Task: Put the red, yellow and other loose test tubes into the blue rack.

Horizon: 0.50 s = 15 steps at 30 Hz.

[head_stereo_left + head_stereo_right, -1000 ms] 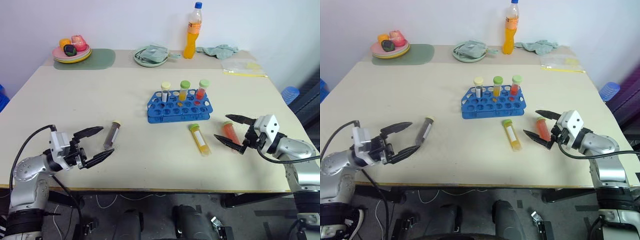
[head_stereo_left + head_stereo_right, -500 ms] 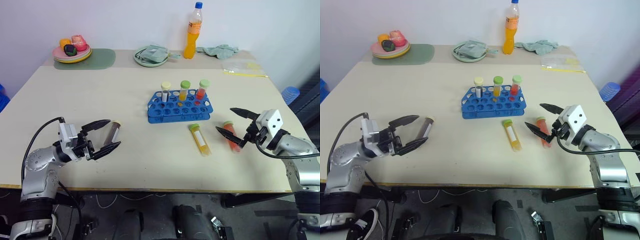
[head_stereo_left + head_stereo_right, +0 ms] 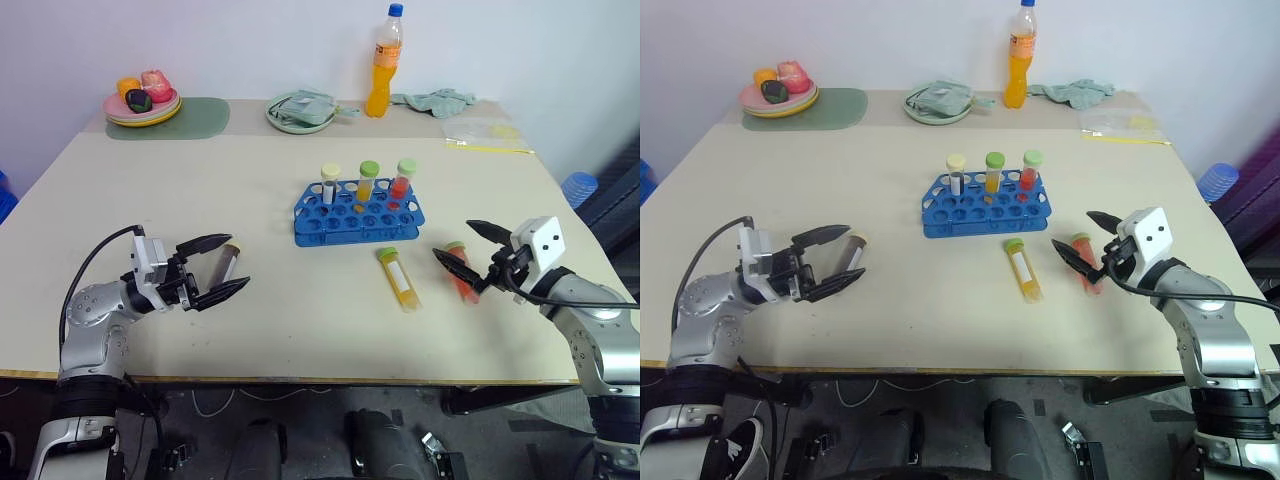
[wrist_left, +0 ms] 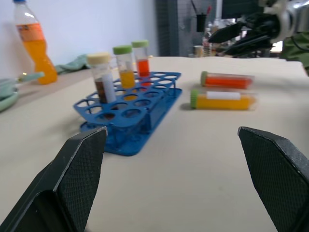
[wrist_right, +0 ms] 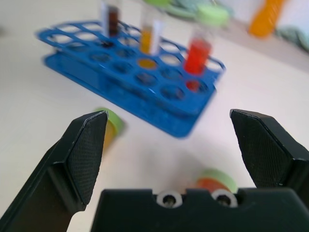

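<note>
Both grippers stood spread wide and empty. Right of the blue rack [image 3: 360,213], the right gripper [image 3: 468,252] hung above the red tube [image 3: 460,271]; the yellow tube [image 3: 399,277] lay just in front of the rack. Left of the rack, the left gripper [image 3: 221,268] hung above the dark tube [image 3: 227,264]. Each should centre on its tube's body before closing.

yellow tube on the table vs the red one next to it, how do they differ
The yellow tube holds yellow liquid; the red tube holds red-orange liquid. The yellow tube lies free near the blue rack, while the red tube lies below the raised, open right gripper. Both are clear, green-capped, and lie flat on the table, caps toward the rack.
</note>
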{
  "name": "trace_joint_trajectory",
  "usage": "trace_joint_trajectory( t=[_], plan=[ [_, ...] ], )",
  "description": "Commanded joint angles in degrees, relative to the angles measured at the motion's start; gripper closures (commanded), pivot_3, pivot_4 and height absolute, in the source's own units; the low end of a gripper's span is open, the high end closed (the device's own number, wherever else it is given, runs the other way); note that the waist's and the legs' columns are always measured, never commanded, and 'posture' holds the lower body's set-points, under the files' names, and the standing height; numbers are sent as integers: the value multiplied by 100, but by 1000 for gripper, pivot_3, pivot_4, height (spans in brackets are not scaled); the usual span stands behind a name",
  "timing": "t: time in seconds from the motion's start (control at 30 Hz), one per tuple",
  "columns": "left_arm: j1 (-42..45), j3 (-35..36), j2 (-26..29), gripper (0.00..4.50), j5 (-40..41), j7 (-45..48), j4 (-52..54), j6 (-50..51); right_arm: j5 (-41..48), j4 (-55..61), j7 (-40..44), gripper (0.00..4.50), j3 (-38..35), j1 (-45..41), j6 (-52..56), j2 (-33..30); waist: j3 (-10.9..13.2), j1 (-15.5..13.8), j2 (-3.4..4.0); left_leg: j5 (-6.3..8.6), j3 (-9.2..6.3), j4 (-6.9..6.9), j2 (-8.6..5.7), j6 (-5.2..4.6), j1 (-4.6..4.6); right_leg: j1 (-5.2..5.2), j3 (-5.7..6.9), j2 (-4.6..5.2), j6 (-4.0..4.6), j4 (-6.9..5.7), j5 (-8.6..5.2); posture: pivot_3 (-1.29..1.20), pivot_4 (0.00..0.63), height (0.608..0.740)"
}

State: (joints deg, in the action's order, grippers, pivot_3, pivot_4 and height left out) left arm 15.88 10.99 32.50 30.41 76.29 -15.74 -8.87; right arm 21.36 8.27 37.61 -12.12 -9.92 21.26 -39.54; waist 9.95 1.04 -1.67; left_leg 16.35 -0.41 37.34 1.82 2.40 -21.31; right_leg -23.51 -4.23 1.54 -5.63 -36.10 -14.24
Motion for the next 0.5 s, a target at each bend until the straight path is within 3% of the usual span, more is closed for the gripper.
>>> trace_joint_trajectory(
  t=[0.03, 0.27, 0.37, 0.5],
  plan=[
    [124, 46, 81, 28, 55, 67, 98, 23, 72, 545, -358, 0, -22, -379, 785, -106, 0, 11, 0, 0, 0, 0, 0, 0, 0, 0, 0, 0, 1, 0, 0, 0, 150, 740],
    [204, -80, -35, 28, 176, 146, 356, 216, 512, 171, -365, 0, 614, -1984, 5370, -1248, 0, -21, 3, 0, -2, 2, 0, 0, -10, -7, 0, 6, 15, 3, -7, 0, 150, 740],
    [211, -137, -73, 28, 238, 223, 467, 332, 447, -356, -131, 0, 1155, -2726, 5989, -1696, 1, -17, 5, 4, -5, -3, 1, -7, -10, -7, 4, 6, 16, 7, -8, 0, 150, 740],
    [170, -189, -157, 28, 308, 199, 689, 500, 338, -1252, -157, 0, 1632, -3584, 6650, -1722, 0, 11, 4, 5, 6, -3, 1, -9, -11, -15, -2, 6, 16, 7, -8, 0, 150, 740]
  ],
)
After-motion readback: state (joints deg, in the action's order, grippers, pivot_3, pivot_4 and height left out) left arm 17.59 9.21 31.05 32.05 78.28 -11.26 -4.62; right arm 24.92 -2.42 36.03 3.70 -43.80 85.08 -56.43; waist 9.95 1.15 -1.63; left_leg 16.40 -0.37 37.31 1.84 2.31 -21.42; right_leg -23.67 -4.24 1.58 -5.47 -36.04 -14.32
